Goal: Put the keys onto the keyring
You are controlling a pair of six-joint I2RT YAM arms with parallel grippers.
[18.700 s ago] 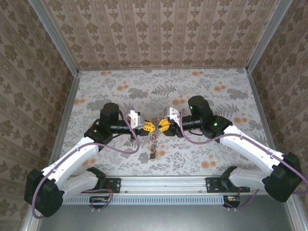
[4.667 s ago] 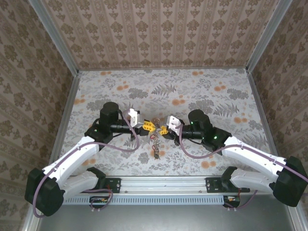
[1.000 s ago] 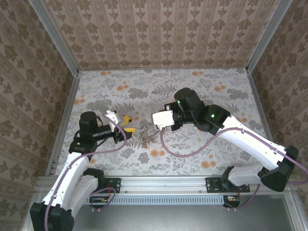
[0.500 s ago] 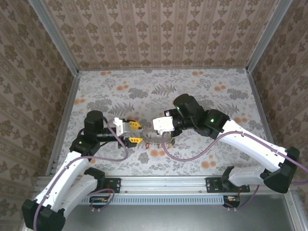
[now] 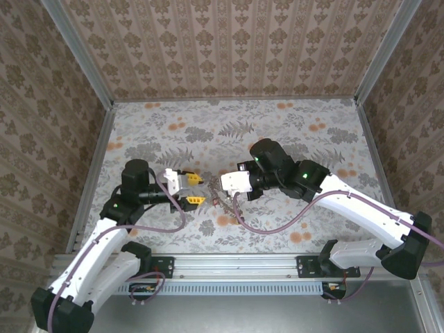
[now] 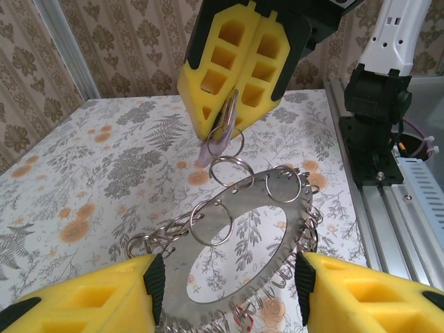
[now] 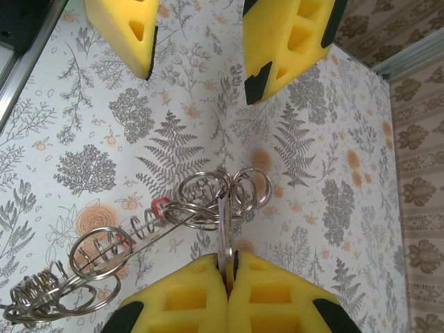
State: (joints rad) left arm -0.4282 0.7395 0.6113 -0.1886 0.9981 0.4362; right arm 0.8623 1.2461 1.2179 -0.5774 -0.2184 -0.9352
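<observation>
From above, both arms bent inward over the floral table (image 5: 298, 132), with patterned walls (image 5: 229, 48) on the left, far and right sides. The left gripper (image 5: 199, 191) pointed right, fingers spread. In the left wrist view, the keyring (image 6: 281, 236) sat between those parted fingers near the table's middle. The right gripper (image 6: 232, 114) was clamped on a lilac key (image 6: 223, 128) just above it. The right wrist view showed that key edge-on among wire loops (image 7: 208, 198).
</observation>
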